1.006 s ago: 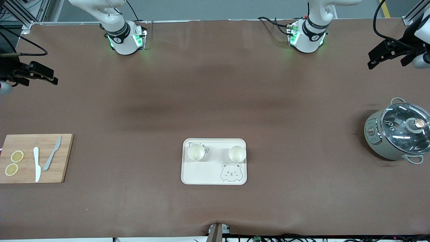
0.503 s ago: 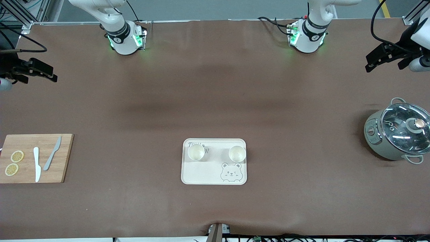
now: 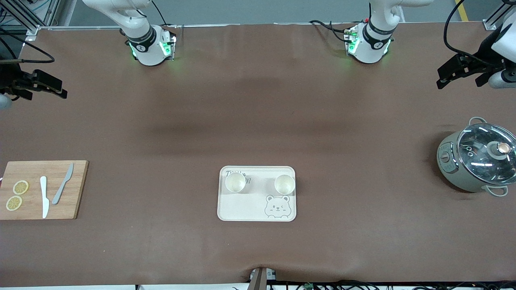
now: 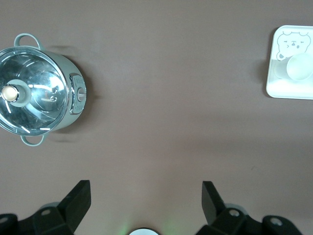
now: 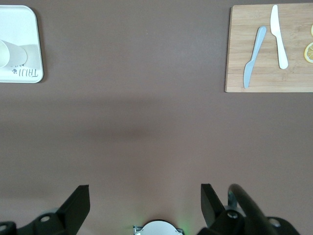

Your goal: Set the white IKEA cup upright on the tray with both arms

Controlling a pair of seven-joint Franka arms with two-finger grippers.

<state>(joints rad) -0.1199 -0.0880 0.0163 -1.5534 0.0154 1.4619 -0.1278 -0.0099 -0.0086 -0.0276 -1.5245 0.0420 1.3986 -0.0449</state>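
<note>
A: Where did the tray (image 3: 242,211) lie, and what stood on it?

B: It lay on the table (image 3: 258,121) at mid-length, near the front-camera edge. Two white cups stood upright on it: one cup (image 3: 235,182) toward the right arm's end, the other cup (image 3: 284,184) toward the left arm's end, above the bear drawing.

A: And the grippers?

B: Both hung empty over bare table, fingers spread wide apart. From the tray in the front view, the right gripper (image 3: 40,84) was at about ten o'clock, the left gripper (image 3: 457,72) at about two o'clock, each well apart from it.

A: Other items?

B: A cutting board (image 3: 76,189) at nine o'clock, a lidded pot (image 3: 475,159) at three.
</note>
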